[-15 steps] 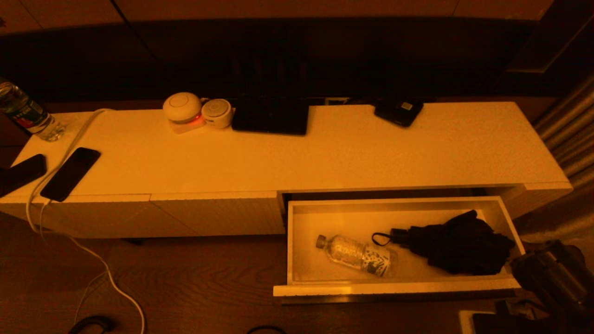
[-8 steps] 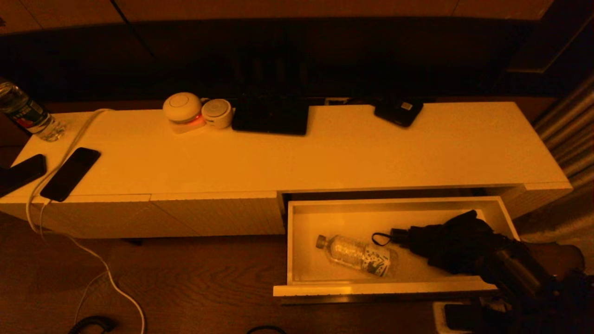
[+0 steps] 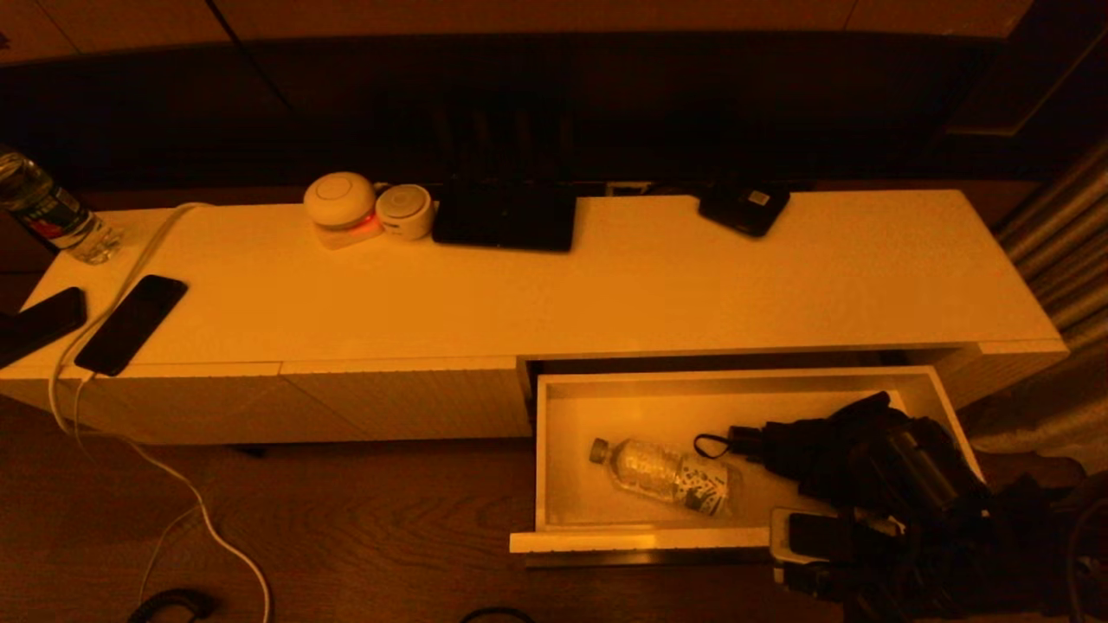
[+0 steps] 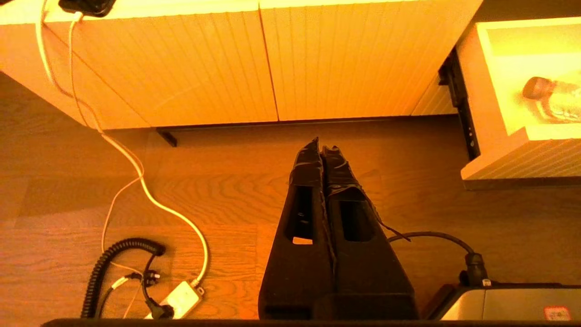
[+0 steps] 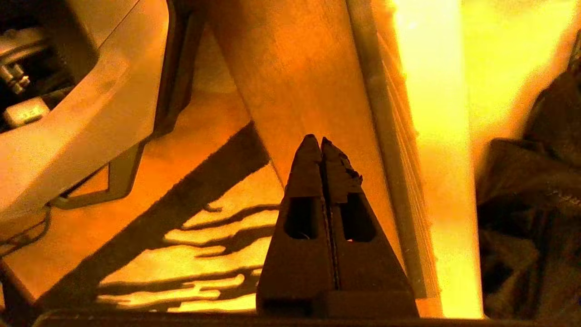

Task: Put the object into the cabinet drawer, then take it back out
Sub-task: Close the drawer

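The cabinet drawer [image 3: 640,542] stands pulled out at the cabinet's right end. In it lie a clear water bottle [image 3: 666,474] on its side and a folded black umbrella [image 3: 805,459]. My right gripper [image 5: 316,141] is shut and empty; it hovers over the floor just outside the drawer's ribbed front [image 5: 395,181], beside the umbrella [image 5: 526,204]. In the head view the right arm [image 3: 917,484] covers the drawer's front right corner and part of the umbrella. My left gripper [image 4: 321,145] is shut and empty above the floor, left of the drawer [image 4: 522,156] and the bottle [image 4: 551,100].
On the cabinet top [image 3: 606,294] are two phones [image 3: 130,322], a second bottle [image 3: 48,212], round white devices [image 3: 342,203] and dark gadgets [image 3: 504,216]. A white cable [image 4: 136,181] and a coiled cord [image 4: 109,263] lie on the wooden floor. Curtains hang at far right.
My right arm has swung in from the lower right, leftward and forward, and now covers the drawer's right front corner and part of the umbrella. Bottle, umbrella and drawer have not moved.
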### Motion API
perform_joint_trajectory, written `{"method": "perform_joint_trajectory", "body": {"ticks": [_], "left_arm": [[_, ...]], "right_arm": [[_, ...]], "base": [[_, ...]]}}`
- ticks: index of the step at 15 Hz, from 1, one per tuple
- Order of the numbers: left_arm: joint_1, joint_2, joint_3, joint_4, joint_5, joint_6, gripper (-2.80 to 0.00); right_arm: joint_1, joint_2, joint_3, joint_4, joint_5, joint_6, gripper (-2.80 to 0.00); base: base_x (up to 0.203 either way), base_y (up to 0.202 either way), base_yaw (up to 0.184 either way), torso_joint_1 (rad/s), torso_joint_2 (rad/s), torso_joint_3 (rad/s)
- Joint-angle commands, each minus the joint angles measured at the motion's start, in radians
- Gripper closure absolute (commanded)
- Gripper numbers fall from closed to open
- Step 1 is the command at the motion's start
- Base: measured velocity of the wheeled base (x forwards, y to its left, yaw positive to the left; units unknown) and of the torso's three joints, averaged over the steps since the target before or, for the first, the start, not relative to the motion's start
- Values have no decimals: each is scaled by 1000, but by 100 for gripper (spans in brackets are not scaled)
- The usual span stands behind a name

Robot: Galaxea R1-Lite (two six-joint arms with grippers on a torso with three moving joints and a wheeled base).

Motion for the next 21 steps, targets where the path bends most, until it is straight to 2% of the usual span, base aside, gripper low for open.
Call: {"method": "perform_joint_trajectory", "body": {"ticks": [1, 4, 10, 18, 21], "left_arm": [[0, 0, 0, 0, 0, 0, 0], [0, 0, 0, 0, 0, 0, 0], [0, 0, 0, 0, 0, 0, 0], [0, 0, 0, 0, 0, 0, 0], [0, 0, 0, 0, 0, 0, 0]], "right_arm": [[1, 20, -3, -36, -10, -4, 0], [1, 41, -5, -97, -72, -6, 0], [-9, 107, -20, -248, -122, -11, 0], [-4, 180, -27, -521, -144, -11, 0], [-14, 190, -45, -558, -144, -18, 0]], "base": [[0, 0, 0, 0, 0, 0], [0, 0, 0, 0, 0, 0], [0, 0, 0, 0, 0, 0], [0, 0, 0, 0, 0, 0], [0, 0, 0, 0, 0, 0]]}}
